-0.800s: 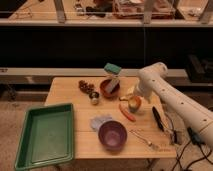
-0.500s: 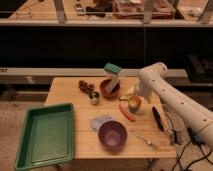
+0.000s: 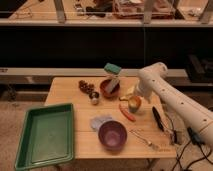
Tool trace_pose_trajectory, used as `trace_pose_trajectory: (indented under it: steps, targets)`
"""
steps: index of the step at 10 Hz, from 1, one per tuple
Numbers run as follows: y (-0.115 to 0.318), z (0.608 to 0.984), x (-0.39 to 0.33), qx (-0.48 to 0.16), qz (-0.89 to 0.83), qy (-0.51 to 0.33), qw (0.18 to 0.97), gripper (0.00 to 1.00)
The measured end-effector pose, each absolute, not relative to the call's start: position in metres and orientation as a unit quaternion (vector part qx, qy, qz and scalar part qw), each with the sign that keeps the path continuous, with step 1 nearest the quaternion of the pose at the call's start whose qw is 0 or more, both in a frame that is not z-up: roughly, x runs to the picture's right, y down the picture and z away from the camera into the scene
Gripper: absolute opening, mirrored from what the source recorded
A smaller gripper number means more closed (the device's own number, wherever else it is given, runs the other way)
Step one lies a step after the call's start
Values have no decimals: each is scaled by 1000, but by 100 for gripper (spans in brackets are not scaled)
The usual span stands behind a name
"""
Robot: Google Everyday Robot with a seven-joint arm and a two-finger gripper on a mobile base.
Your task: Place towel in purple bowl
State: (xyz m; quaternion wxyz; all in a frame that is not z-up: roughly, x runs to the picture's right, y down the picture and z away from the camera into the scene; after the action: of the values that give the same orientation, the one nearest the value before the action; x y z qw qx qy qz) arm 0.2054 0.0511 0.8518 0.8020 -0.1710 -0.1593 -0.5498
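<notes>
Towel [image 3: 100,121] lies rumpled on the surface [image 3: 65,92], just left of and slightly beyond the purple bowl [image 3: 112,135], at its rim and not inside it. Green tray [image 3: 45,135] is further left. End effector [image 3: 131,98] stands wide, farther back and to the right, at a yellow-green fruit [image 3: 134,105].

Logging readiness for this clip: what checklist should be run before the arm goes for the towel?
1. Towel lying free on the table: ok.
2. Purple bowl upright and empty: ok.
3. Gap between towel and bowl: cannot tell, they look about touching.
4. Gripper open: ok. It hangs over the fruit, right of the towel.
5. Low path from gripper to towel clear: not ok, a carrot-shaped item lies between.
</notes>
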Motion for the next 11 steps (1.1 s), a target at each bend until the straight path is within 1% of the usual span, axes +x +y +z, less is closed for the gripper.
trace_pose_trajectory:
  steps: [11]
  targets:
    - [51, 850, 204, -167, -553, -161, 800, 80]
